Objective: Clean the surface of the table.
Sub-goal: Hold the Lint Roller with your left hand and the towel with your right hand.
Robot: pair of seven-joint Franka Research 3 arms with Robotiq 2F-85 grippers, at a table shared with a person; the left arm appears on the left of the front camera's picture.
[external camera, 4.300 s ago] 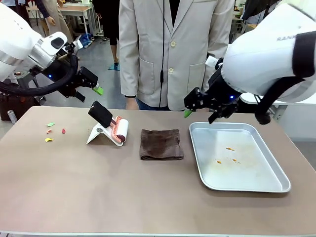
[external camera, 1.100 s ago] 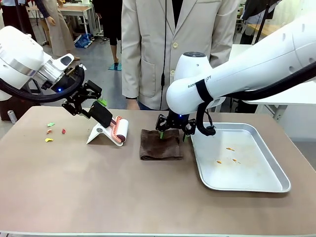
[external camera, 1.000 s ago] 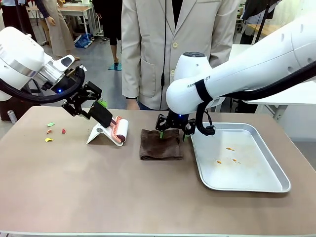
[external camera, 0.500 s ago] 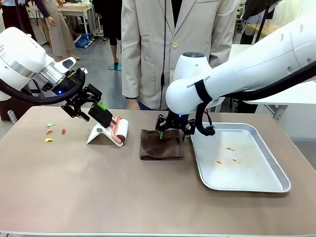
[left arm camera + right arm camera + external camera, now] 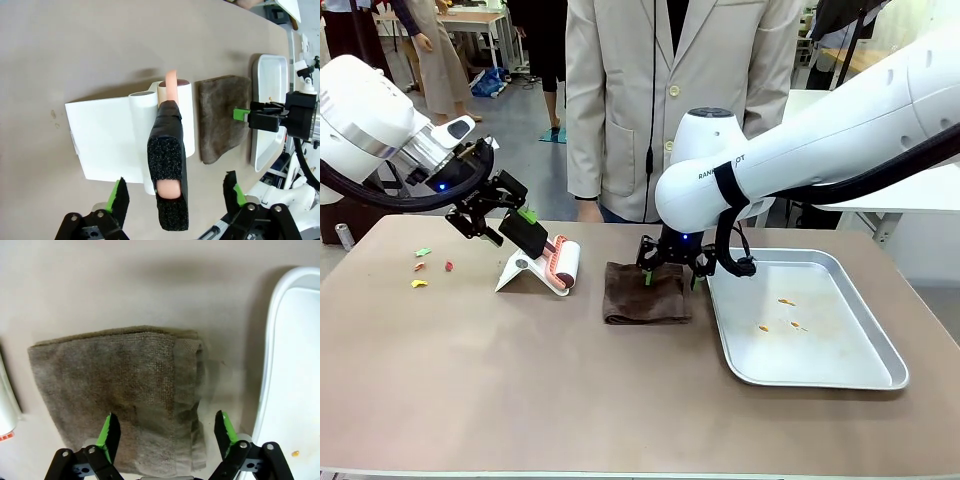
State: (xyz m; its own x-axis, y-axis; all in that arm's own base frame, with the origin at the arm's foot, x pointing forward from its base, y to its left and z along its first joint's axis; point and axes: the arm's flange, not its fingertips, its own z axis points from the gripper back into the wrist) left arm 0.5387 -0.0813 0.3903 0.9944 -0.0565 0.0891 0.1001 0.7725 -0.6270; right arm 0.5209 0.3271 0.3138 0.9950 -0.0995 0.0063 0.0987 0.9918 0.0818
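The taupe table point(image 5: 520, 380) carries a lint roller point(image 5: 563, 265) on a white stand point(image 5: 517, 272), a folded brown cloth point(image 5: 645, 295) and small coloured scraps point(image 5: 420, 268) at the far left. My left gripper point(image 5: 515, 222) is open, one finger on each side of the roller's black foam handle point(image 5: 167, 180). In the left wrist view there is a gap on both sides between the handle and the left gripper point(image 5: 175, 192). My right gripper point(image 5: 672, 270) hangs open just over the cloth's far edge. The right wrist view has the right gripper point(image 5: 166, 432) straddling the cloth's right edge.
A shiny metal tray point(image 5: 718, 310) with a few orange crumbs lies right of the cloth, its rim close to my right gripper. A person in a pale jacket point(image 5: 660, 100) stands at the far edge. The near half of the table is bare.
Since the oldest frame both arms came down from above the table, the left to the roller handle and the right to the cloth. Over the last second they barely moved.
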